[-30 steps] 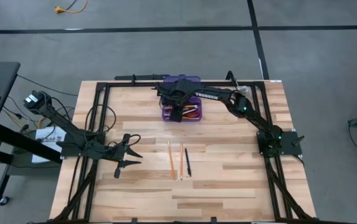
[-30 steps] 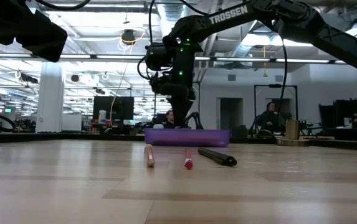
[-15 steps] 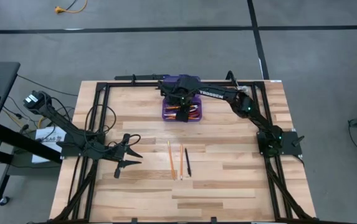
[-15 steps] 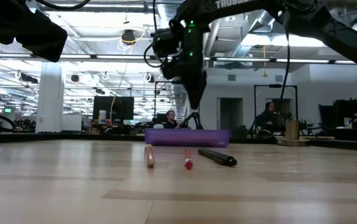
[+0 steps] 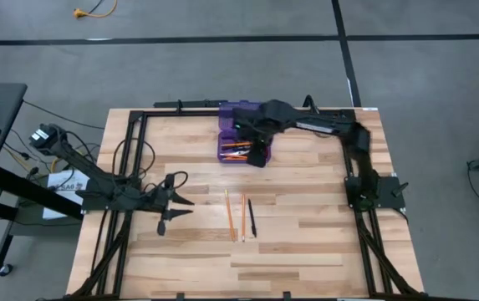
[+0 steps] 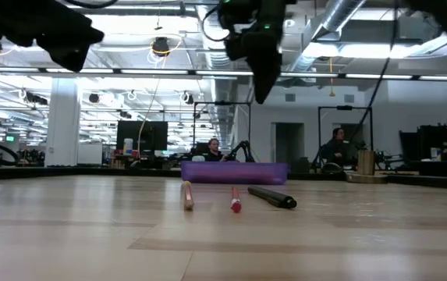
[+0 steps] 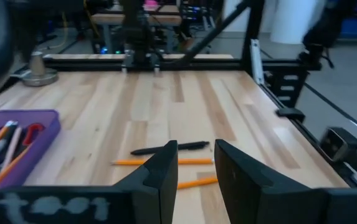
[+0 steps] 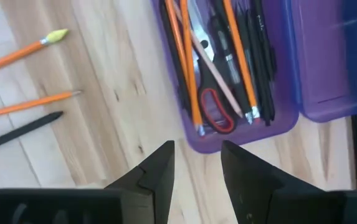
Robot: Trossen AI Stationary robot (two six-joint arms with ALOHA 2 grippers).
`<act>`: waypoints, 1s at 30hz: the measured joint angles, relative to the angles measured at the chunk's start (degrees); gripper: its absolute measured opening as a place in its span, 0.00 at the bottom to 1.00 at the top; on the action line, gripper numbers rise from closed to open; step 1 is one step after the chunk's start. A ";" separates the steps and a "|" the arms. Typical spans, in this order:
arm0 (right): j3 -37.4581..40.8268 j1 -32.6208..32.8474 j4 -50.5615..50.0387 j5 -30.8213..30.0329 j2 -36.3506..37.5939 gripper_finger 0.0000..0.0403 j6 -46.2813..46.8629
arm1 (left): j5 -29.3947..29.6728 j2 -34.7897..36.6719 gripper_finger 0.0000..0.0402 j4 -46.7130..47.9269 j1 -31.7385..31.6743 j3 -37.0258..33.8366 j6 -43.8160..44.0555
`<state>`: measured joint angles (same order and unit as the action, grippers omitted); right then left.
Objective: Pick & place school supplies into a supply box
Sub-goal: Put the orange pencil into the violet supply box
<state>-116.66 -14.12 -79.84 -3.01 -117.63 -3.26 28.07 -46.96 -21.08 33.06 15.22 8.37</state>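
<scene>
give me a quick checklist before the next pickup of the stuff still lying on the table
1. Right pincer empty and open, raised over the near edge of the purple box: ok.
2. Box lid open, scissors and pens already inside: ok.
3. Items left on the table: two orange pencils and one black pen, lying apart from each other: ok.
4. Left pincer raised over the table to the left of the pencils, fingers apart, holding nothing: ok.
5. Room left in the box for three more items: cannot tell.
</scene>
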 joint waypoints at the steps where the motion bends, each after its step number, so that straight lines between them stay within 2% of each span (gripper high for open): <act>1: 4.02 0.26 2.63 -0.05 2.45 0.31 0.43 | 0.31 0.00 0.24 -0.10 -0.70 0.00 0.45; 7: 34.75 1.51 26.21 -2.17 19.34 0.31 5.82 | 1.17 0.00 0.24 -0.86 -5.37 0.00 5.84; 12: 59.55 2.74 51.26 -13.69 31.33 0.31 14.36 | 1.58 -1.99 0.24 -4.67 -7.99 0.00 6.88; 16: 73.65 4.99 68.60 -21.49 37.13 0.31 20.08 | 4.23 -6.82 0.24 -10.62 -9.08 0.09 6.00; 19: 80.86 7.48 79.67 -25.31 39.46 0.31 21.29 | 5.03 -11.91 0.24 -15.55 -9.54 0.24 5.16; 23: 86.66 10.88 92.75 -27.51 39.91 0.31 20.90 | 9.96 -19.93 0.24 -14.82 -9.62 4.26 6.29; 26: 87.76 13.16 95.90 -27.07 38.96 0.31 17.94 | 13.15 -26.16 0.24 -13.86 -9.62 8.46 8.64; 30: 87.91 15.73 95.11 -26.91 37.04 0.31 15.82 | 14.11 -34.31 0.24 -13.58 -9.66 14.88 10.93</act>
<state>-28.75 1.61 15.27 -29.91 -80.59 12.56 42.17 -81.27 -34.65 23.40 30.10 19.30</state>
